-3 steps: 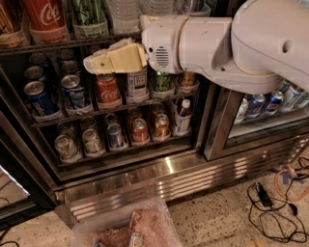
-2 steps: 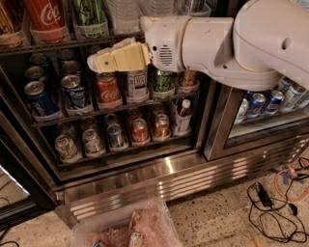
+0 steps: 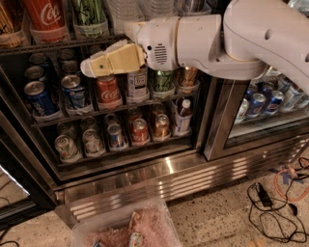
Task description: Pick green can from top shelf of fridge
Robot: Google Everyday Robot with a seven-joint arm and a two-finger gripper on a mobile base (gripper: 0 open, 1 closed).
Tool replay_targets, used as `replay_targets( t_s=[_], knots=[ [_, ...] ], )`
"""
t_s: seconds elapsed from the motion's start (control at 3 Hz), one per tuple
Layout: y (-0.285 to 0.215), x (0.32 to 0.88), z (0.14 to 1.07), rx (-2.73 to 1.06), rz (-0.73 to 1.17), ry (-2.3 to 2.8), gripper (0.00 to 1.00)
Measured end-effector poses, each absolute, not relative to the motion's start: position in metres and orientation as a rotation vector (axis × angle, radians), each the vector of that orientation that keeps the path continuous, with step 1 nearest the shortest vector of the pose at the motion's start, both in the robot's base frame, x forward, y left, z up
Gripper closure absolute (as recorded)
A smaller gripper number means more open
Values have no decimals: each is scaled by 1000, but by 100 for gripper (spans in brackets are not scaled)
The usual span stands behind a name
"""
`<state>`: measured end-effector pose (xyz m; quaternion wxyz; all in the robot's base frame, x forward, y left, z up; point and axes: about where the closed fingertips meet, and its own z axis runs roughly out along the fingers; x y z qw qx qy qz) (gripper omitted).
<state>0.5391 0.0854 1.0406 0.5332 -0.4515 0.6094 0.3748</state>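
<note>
Camera view: gripper [image 3: 88, 67], wide open, hangs below green can [image 3: 91, 13], before short cans [image 3: 107, 91].

The arm [image 3: 251, 38] extends left, gripper [image 3: 90, 67] level at upper left.

Tall green can [image 3: 90, 13] cut off at top edge, gripper [image 3: 91, 67] below it half-hiding short cans [image 3: 107, 91]

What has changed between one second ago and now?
Hardly anything. The claw shifted only slightly and still hangs just below the top shelf, in front of the short cans. Nothing was grasped or released. The green can stands on that shelf as before.
</note>
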Motion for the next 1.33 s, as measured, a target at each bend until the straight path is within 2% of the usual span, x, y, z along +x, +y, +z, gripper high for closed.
replay_targets(
  t_s=[0.67, 1.33],
  knots=[
    [89, 541, 1042, -1134, 946, 1443, 0],
    [113, 550, 1054, -1221, 1001, 1319, 0]
  ],
)
